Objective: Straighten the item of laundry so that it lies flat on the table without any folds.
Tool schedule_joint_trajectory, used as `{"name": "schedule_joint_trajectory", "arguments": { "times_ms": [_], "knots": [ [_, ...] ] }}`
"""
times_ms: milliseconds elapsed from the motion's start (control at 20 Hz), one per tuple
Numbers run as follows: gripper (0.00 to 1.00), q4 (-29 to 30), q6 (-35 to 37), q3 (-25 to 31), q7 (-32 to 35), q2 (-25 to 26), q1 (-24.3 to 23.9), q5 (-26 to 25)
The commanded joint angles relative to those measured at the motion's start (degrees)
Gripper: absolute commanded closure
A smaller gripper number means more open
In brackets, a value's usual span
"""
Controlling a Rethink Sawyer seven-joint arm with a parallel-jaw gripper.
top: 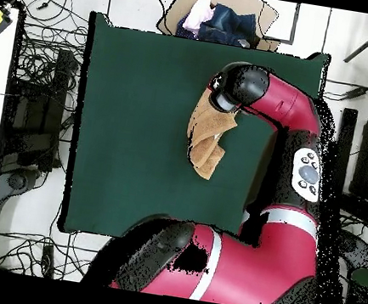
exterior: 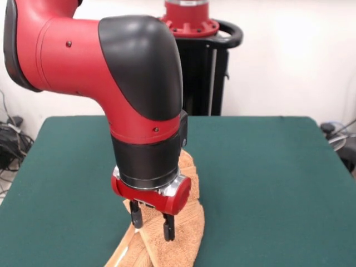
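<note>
A: Where is the orange-tan terry-cloth hand towel (exterior: 178, 233) now?

B: Bunched into a long crumpled strip on the dark green felt-topped table (exterior: 267, 178), near the edge facing the front camera and partly under the arm; from overhead it lies towards the table's far side, well away from flat.

A: And the red and black gripper (exterior: 152, 221)?

B: Hanging just over the cloth, its two black fingers (exterior: 168, 227) spread apart with nothing between them; released, I judge.

A: How should the step go?

B: Lower onto an outer fold, not the thick middle; pinch a single layer near a corner; then draw it outward, low and slow, so the layers peel apart instead of dragging the whole bundle.
</note>
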Motion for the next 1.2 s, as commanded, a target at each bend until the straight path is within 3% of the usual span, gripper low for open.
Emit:
{"name": "schedule_joint_trajectory", "arguments": {
  "times_ms": [50, 650, 950, 1200],
  "knots": [
    [0.0, 6.9, 4.0, 4.0, -2.9, -0.8, 0.2, -1.8],
    [0.0, 7.5, 8.2, 10.9, -9.5, 1.0, -3.6, 0.2],
    [0.0, 17.0, 2.5, 11.0, -4.8, -5.0, -5.0, 0.1],
    [0.0, 20.7, 3.5, 14.4, -4.6, -6.6, -7.7, 2.6]
  ]
}}
